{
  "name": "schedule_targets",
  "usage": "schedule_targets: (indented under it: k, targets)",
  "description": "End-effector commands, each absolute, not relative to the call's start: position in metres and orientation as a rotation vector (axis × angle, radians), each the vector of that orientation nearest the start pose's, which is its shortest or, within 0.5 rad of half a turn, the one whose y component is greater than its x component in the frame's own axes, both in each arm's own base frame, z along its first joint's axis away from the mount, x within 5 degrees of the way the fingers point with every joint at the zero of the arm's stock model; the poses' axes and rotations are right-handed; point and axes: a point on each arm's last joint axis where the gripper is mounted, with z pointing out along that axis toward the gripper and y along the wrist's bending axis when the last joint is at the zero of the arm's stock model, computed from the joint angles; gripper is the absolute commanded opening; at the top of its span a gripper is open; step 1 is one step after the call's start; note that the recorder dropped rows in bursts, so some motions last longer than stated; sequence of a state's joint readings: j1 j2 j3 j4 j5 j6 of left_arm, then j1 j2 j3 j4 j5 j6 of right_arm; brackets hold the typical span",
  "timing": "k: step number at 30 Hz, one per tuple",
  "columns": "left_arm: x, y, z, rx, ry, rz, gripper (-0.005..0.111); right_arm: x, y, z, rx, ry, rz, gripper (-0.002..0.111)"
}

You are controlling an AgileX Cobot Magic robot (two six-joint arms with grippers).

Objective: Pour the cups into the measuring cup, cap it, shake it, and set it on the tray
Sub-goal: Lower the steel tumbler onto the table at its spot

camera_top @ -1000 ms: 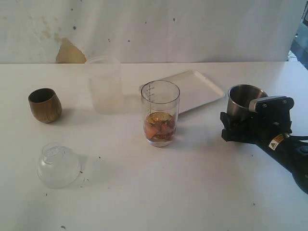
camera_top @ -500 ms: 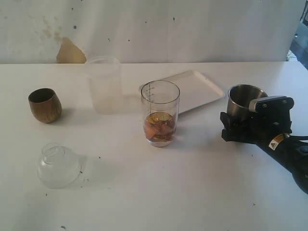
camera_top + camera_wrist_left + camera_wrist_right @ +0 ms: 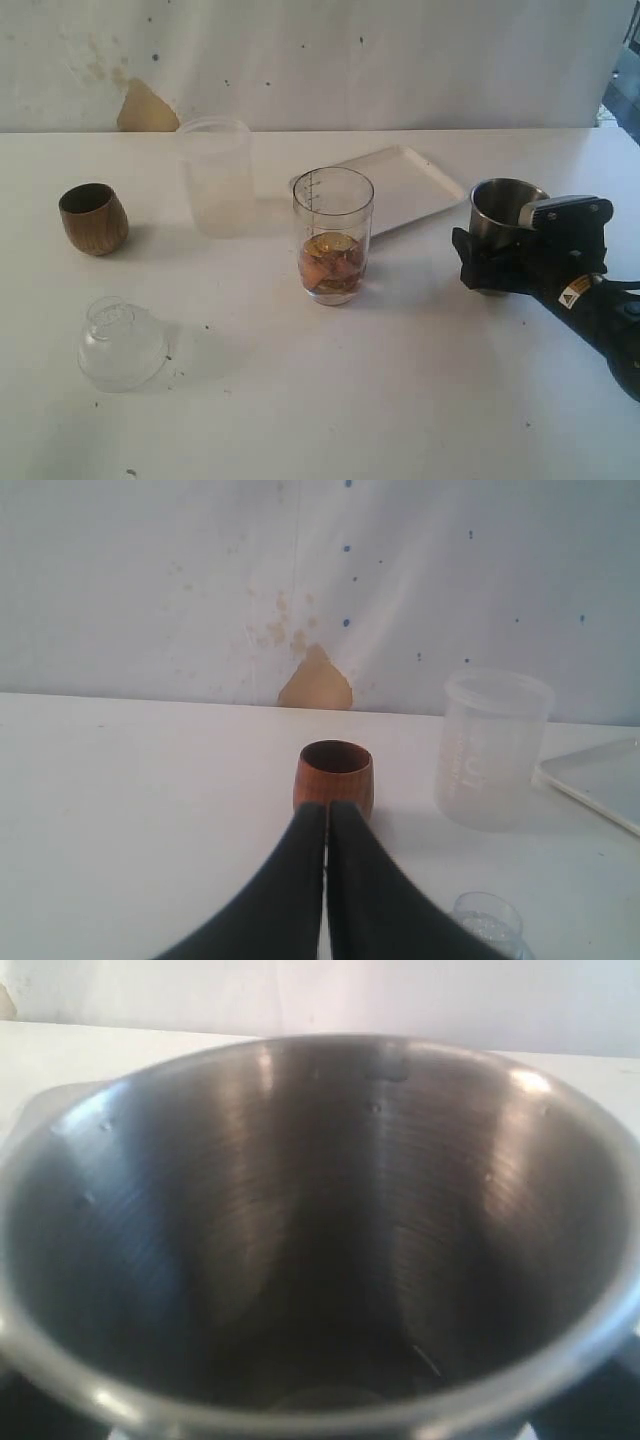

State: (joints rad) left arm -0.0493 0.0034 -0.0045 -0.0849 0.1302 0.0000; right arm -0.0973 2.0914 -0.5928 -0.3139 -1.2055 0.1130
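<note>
The steel tumbler (image 3: 505,208) stands upright on the table at the right, and its empty inside fills the right wrist view (image 3: 320,1220). My right gripper (image 3: 500,262) sits low around its base with the jaws spread wide on either side, open. The measuring cup (image 3: 333,235) stands mid-table with brownish pieces in its bottom. At the far left is the brown wooden cup (image 3: 93,218), upright. In the left wrist view my left gripper (image 3: 327,815) is shut and empty, well short of that wooden cup (image 3: 335,778). The white tray (image 3: 405,185) lies behind the measuring cup.
A frosted translucent cup (image 3: 216,175) stands at the back left, also in the left wrist view (image 3: 492,748). A clear domed lid (image 3: 122,343) lies near the front left. A white wall with a torn brown patch (image 3: 145,108) backs the table.
The right gripper's jaws have spread wider around the steel tumbler, which stays standing on the table. Nothing else has moved.
</note>
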Motion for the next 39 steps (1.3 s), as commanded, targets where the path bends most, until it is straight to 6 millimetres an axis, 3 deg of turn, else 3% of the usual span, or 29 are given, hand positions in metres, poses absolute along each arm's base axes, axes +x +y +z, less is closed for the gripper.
schedule_targets:
  k: [1, 15, 20, 39]
  targets:
    - [0.056, -0.004, 0.202, -0.022, 1.611, -0.122, 0.001, 0.323, -0.006, 0.088, -0.095, 1.763, 0.208, 0.086]
    - [0.056, -0.004, 0.202, -0.022, 1.611, -0.122, 0.001, 0.314, -0.005, 0.086, -0.097, 1.789, 0.205, 0.086]
    - [0.056, -0.004, 0.202, -0.022, 1.611, -0.122, 0.001, 0.308, -0.005, 0.1, -0.119, 1.762, 0.179, 0.086]
    - [0.056, -0.004, 0.202, -0.022, 1.611, -0.122, 0.001, 0.259, -0.005, 0.126, -0.104, 1.785, 0.119, 0.086]
